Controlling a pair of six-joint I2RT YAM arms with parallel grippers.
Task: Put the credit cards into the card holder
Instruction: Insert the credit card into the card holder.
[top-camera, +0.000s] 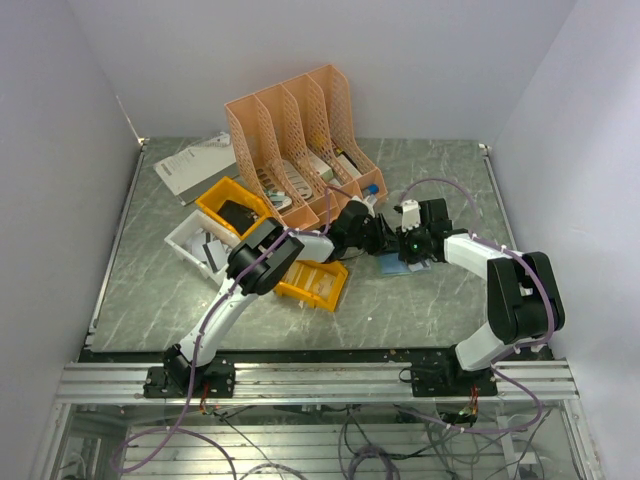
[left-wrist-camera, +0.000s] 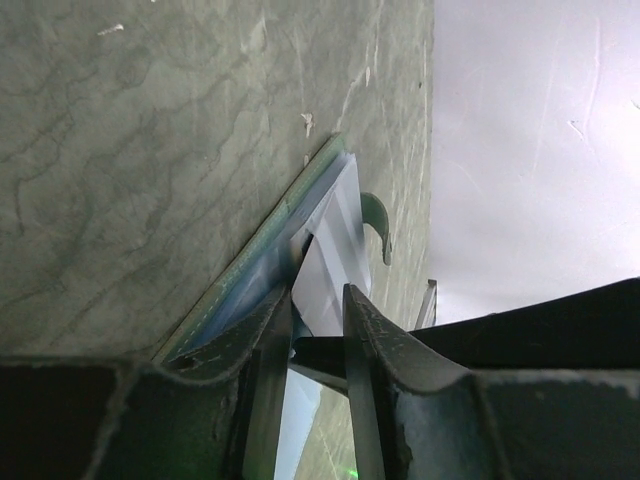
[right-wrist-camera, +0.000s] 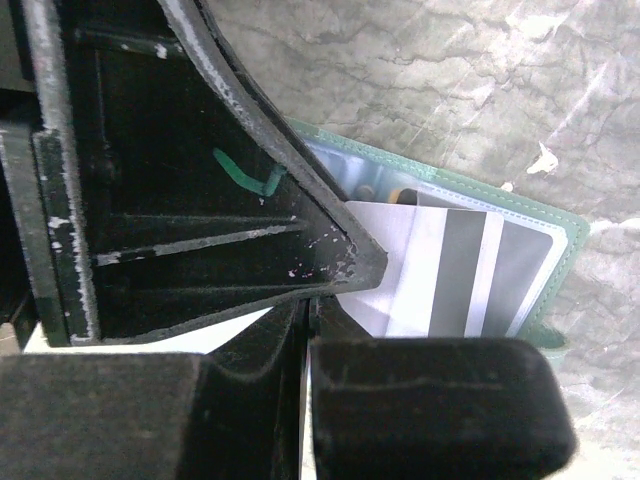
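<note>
The card holder (top-camera: 400, 265) lies open on the table between both grippers, grey-green edge and light blue inside (left-wrist-camera: 250, 275). A pale card with grey stripes (right-wrist-camera: 450, 270) lies partly inside it; the left wrist view shows the card (left-wrist-camera: 335, 235) edge-on. My right gripper (right-wrist-camera: 305, 312) is shut on this card's near edge. It sits right of the holder in the top view (top-camera: 405, 250). My left gripper (left-wrist-camera: 318, 305) hovers at the holder with a narrow gap between its jaws, and the card's edge passes through ungripped. One of its fingers (right-wrist-camera: 250, 200) rests on the card.
An orange file rack (top-camera: 300, 130) stands at the back. Two yellow bins (top-camera: 235, 205) (top-camera: 312, 283) and a white tray (top-camera: 192, 245) lie left of the holder. A paper sheet (top-camera: 195, 160) is at the far left. The holder's green strap (left-wrist-camera: 378, 225) curls upward.
</note>
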